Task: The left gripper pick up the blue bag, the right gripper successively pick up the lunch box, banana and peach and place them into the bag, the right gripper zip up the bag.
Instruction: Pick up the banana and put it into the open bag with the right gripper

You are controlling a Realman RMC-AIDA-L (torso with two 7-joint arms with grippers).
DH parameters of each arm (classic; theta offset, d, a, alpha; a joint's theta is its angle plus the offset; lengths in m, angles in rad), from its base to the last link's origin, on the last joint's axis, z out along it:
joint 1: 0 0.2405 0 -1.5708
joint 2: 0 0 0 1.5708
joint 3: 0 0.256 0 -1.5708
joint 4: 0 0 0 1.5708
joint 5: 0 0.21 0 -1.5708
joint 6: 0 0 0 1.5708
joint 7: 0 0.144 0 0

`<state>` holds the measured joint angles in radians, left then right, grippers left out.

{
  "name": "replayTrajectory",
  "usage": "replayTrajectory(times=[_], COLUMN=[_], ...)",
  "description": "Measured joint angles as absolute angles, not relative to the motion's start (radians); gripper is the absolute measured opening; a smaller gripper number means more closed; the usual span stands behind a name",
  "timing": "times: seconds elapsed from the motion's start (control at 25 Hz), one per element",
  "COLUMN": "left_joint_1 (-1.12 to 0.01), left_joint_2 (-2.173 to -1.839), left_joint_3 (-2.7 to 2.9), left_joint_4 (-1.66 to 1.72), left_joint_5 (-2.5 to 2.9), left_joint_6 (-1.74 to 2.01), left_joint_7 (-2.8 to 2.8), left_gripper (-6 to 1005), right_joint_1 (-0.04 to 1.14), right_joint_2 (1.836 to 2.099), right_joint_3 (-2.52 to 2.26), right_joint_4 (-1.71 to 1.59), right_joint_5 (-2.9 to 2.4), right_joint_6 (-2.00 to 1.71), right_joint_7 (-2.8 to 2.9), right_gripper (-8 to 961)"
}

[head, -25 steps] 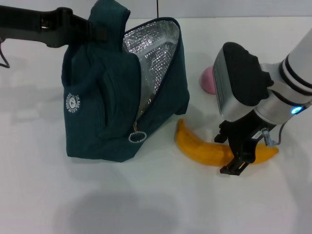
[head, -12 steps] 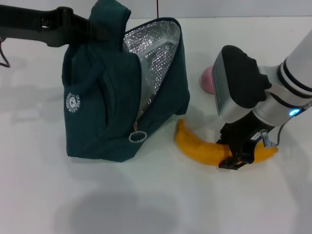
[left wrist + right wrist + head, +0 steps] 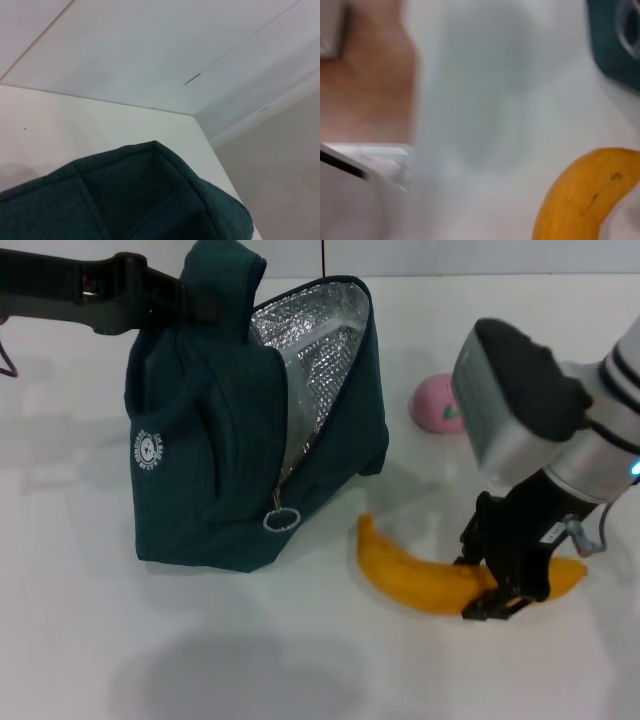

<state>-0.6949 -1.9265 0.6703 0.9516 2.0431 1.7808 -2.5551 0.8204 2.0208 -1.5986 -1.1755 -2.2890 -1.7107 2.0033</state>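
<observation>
Right gripper [image 3: 503,580] has hold of the banana [image 3: 425,578], black fingers clamped across the fruit toward its far-right end. The banana is held just above the white desk [image 3: 300,660], at about five o'clock from the blue bag [image 3: 240,440], close to the bag's lower corner but not touching it. Up at the top left, the left gripper [image 3: 185,302] has the bag by its upper edge near the handle, jaws closed on the fabric, holding the mouth up so the silver foil lining [image 3: 310,350] gapes toward the right. The ring zipper pull [image 3: 279,520] hangs at the bottom of the opening, and the white round logo [image 3: 148,453] faces the front. The peach [image 3: 436,403] sits at three o'clock from the bag, just behind the right arm's grey housing, well apart from the banana. In the right wrist view the banana's yellow curve fills the corner; in the left wrist view only dark teal fabric shows against the desk.
</observation>
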Motion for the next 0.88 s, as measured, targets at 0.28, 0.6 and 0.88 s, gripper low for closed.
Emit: replayTrajectory(times=[0.28, 0.6, 0.88], left_joint_1=[-0.696, -0.696, -0.697], left_joint_2=[-1.931, -1.931, -1.932], left_joint_3=[0.670, 0.670, 0.692], left_joint_4=[0.951, 0.951, 0.942], left_joint_5=[2.043, 2.024, 2.024], left_joint_6=[1.781, 1.781, 1.782], left_joint_7=[-2.557, -2.555, -2.557], left_gripper=[45, 46, 47], right_joint_1=[0.821, 0.836, 0.818], right_joint_2=[2.017, 2.010, 1.992], right_joint_3=[-1.380, -1.060, -0.802], right_joint_4=[-1.209, -1.071, -0.801], right_joint_5=[-2.055, -1.854, -1.764], right_joint_6=[-1.945, -2.132, -2.034], right_joint_7=[1.951, 1.905, 1.862], right_gripper=[419, 423, 425])
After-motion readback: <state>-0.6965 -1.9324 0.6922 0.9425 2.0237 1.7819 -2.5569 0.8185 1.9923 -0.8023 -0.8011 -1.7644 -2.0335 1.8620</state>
